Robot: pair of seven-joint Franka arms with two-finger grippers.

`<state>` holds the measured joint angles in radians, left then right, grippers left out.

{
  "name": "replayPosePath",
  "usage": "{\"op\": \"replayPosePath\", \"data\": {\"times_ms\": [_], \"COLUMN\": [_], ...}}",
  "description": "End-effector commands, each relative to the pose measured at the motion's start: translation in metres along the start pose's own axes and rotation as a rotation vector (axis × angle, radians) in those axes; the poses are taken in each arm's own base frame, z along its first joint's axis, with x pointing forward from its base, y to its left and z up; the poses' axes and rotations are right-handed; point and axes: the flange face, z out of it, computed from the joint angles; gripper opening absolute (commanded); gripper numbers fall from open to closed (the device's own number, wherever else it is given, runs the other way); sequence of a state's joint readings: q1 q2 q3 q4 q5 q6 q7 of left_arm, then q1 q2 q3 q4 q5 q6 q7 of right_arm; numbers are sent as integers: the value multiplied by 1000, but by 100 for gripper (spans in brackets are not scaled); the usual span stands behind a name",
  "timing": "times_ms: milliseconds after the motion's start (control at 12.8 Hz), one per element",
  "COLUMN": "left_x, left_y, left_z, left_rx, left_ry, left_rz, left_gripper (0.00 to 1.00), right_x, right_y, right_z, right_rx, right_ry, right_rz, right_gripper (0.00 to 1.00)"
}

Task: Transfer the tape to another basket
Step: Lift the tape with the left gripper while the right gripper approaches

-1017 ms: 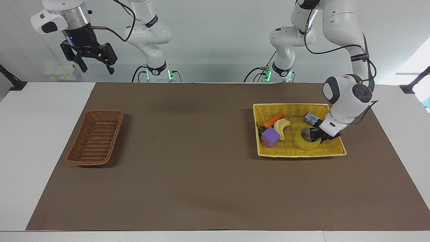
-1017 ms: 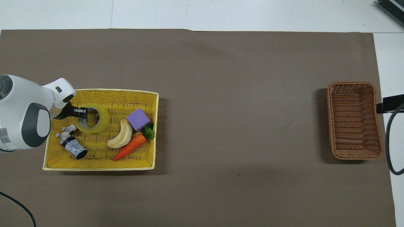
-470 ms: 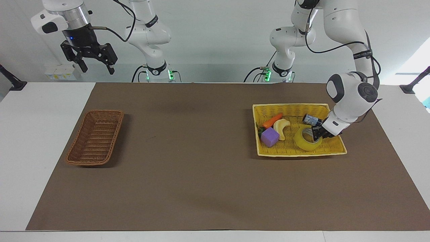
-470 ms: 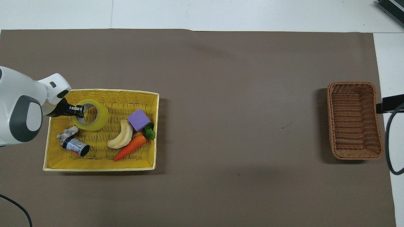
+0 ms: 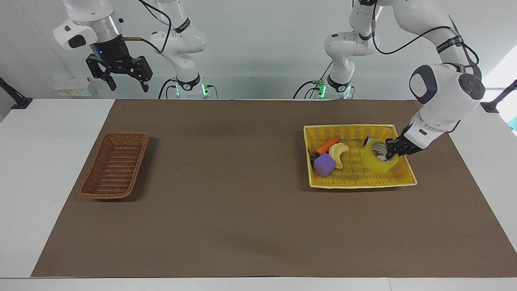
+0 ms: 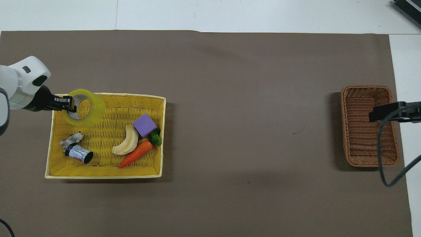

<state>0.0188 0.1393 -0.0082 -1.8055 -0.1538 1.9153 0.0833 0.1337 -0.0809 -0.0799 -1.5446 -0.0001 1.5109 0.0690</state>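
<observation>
My left gripper is shut on the rim of the yellow tape roll and holds it lifted over the yellow basket, at the end toward the left arm. The dark-brown wicker basket sits empty at the right arm's end of the table. My right gripper is open and empty, high in the air near the brown basket; its tip shows over that basket in the overhead view.
In the yellow basket lie a purple cube, a banana, a carrot and a small dark can. A brown mat covers the table between the baskets.
My left gripper has lifted the tape out of the yellow basket and tilted it upward. My right gripper has moved a little toward the table's middle, over the brown basket.
</observation>
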Motion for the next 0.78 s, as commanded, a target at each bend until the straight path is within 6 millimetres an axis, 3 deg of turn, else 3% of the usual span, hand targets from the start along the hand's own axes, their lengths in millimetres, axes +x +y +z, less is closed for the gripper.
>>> {"op": "replayPosePath", "data": {"times_ms": [0, 313, 548, 626, 704], "left_x": [1, -18, -33, -40, -47], "left_y": [42, 152, 216, 235, 256], "left_z": [-12, -1, 4, 6, 5], "left_rx": [-51, -65, -119, -133, -144], "left_ry": [-8, -51, -55, -53, -43], "left_rz": [-80, -195, -250, -262, -264], "left_gripper": [0, 0, 0, 0, 0], "right_x": [-6, -9, -11, -6, 0], "right_y": [-13, -37, -54, -57, -67], "right_z": [6, 16, 25, 41, 43], "right_rx": [69, 112, 173, 180, 220], "right_ry": [21, -6, -32, -44, 0], "right_rz": [-20, -56, -74, -79, -59], "right_gripper": [100, 100, 100, 100, 100]}}
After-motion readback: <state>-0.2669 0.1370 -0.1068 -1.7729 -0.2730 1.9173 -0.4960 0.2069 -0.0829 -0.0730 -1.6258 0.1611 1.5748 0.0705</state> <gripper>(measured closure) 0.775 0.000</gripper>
